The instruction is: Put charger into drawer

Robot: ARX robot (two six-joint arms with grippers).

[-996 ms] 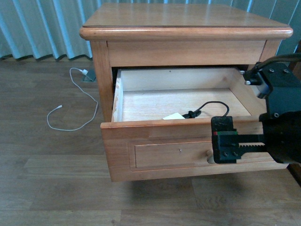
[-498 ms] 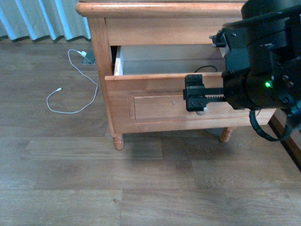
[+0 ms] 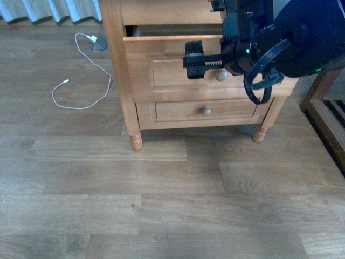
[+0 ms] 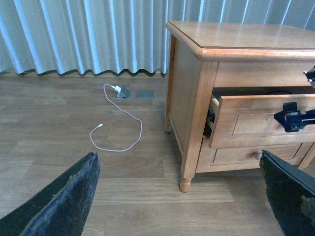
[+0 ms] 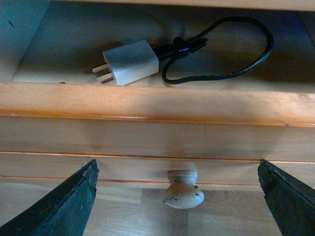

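The charger (image 5: 130,62) is seen lying flat on the pale floor of the drawer (image 5: 147,123), its two prongs pointed toward a side wall and its black cable (image 5: 231,64) looped beside it. The drawer is seen only slightly pulled out of the nightstand (image 4: 197,98), with a narrow gap left at its top edge in the front view. The right gripper (image 3: 200,58) is held in front of the drawer face, just beside the knob (image 3: 221,75); in its wrist view the jaws are spread wide, one at either side, with the knob between them and untouched. The left gripper (image 4: 182,196) is likewise seen open, its dark fingers (image 4: 64,196) set wide apart and nothing held, well away from the nightstand. A shorter drawer (image 3: 205,110) is shut below. A thin white cable (image 3: 81,81) is laid in a loop on the wooden floor (image 3: 161,205), to the left of the nightstand.
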